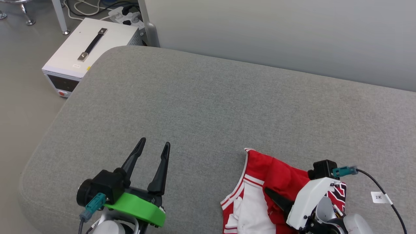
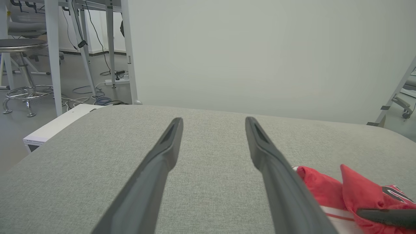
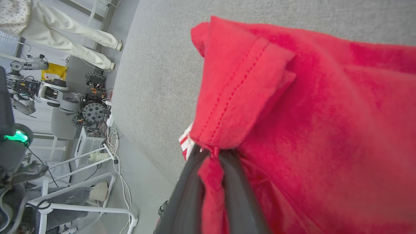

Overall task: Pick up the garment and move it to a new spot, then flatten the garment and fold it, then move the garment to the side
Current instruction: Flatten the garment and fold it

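Garment (image 1: 276,172) bunched at lower right, its red fold pinched by the right gripper (image 3: 213,154); left gripper (image 1: 155,143), fingers wide and empty, sits apart at lower left.

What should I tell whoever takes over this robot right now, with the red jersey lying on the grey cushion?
Left gripper: open and empty, over bare grey cushion, apart from the jersey.
Right gripper: shut on a hemmed fold of the red jersey.
Jersey: bunched up at the cushion's near right edge, with a white panel and striped trim showing; not flat, not folded.
Done: the grasp is made.
Left: carry it to a new spot, flatten it, fold it, then move it to the side.
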`<state>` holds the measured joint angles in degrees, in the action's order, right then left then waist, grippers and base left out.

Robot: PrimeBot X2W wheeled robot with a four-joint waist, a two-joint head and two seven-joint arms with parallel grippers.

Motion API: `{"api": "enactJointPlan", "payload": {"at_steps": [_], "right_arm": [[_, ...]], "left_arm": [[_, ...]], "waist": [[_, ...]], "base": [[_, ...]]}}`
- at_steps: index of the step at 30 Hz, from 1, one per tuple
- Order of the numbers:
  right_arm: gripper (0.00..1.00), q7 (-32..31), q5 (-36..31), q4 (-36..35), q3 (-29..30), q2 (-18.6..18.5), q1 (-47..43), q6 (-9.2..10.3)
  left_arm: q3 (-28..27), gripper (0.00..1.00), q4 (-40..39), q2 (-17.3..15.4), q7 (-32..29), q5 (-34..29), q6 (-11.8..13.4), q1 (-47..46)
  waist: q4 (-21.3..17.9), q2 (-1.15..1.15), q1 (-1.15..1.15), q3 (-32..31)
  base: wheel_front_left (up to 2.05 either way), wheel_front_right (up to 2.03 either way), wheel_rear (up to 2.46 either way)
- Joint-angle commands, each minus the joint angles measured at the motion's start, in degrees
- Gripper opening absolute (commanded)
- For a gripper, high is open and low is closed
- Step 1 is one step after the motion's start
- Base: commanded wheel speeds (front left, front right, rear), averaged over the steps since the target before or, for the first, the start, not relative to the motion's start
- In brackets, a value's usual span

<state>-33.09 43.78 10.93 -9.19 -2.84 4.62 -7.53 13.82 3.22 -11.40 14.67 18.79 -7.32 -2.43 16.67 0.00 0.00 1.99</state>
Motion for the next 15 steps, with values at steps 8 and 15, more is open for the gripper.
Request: {"api": "enactJointPlan", "payload": {"at_steps": [8, 15], "right_arm": [[1.0, 2.48, 0.09, 2.32, -6.08, -0.04, 2.56, 0.04], [1.0, 3.51, 5.92, -1.29, -12.08, -0.04, 4.1, 0.04]], "left_arm": [[0.01, 1.0, 0.72, -0.37, 0.33, 0.37, -0.16, -0.2], [-0.07, 1.0, 0.86, -0.36, 0.33, 0.28, -0.16, 0.09]], "waist": [[0.12, 0.0, 0.0, -0.75], [-0.69, 0.0, 0.0, -1.62]], "base": [[0.0, 0.0, 0.0], [0.0, 0.0, 0.0]]}}
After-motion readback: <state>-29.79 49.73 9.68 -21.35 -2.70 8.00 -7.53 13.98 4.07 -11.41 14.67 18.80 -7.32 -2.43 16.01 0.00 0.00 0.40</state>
